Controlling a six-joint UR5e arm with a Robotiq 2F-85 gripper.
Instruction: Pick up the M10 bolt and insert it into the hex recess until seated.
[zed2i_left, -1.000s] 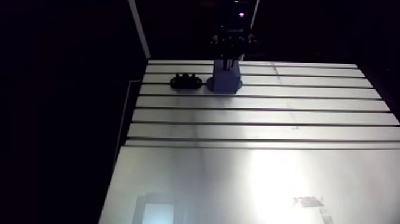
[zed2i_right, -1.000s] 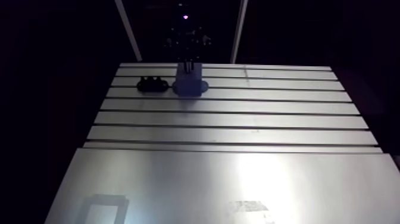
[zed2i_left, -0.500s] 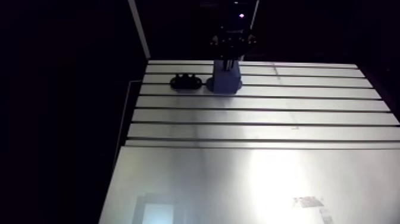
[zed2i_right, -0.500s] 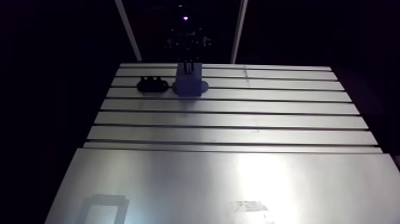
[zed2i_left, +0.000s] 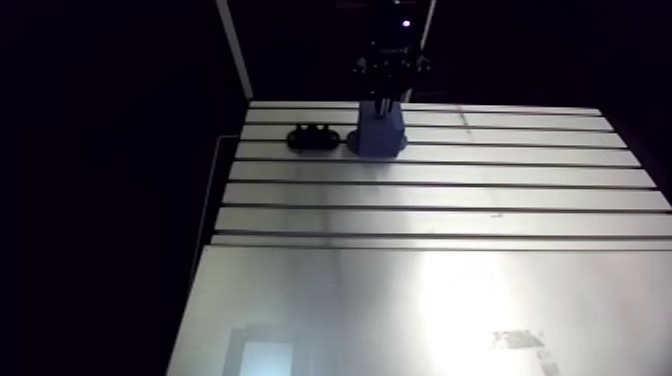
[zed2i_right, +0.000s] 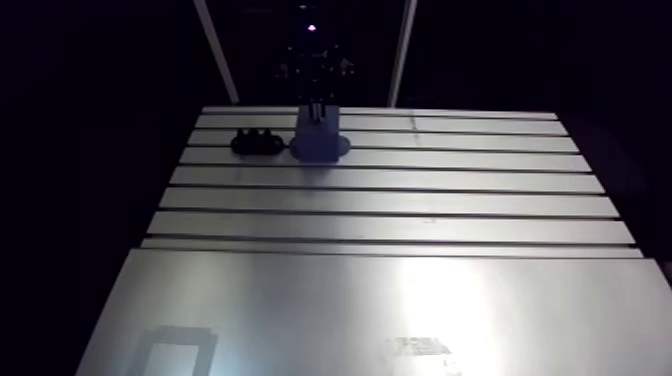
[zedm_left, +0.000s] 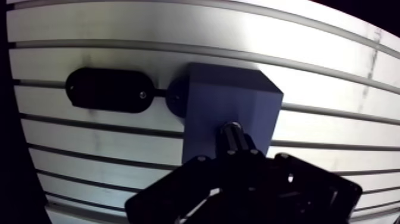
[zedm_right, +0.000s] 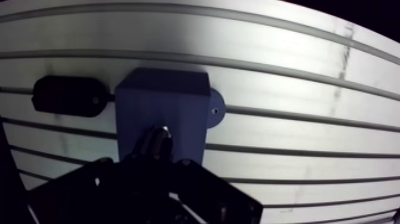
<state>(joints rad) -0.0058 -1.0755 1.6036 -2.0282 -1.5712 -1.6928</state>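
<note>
We are at the insertion step, our hand (zedm_left: 236, 156) clenched on the bolt (zedm_left: 232, 133) over the blue block (zedm_left: 229, 98) on the bench (zedm_left: 119, 33); next, we judge, a straight push down.

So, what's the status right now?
Gripper shut on M10 bolt. Bolt atop blue block; seating hidden. Black holder beside block, not in the way.

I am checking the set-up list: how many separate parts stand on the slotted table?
2. A blue block stands under the hand; a black oval piece lies close beside it. The hand hides some of the table, so more may be there.
</note>
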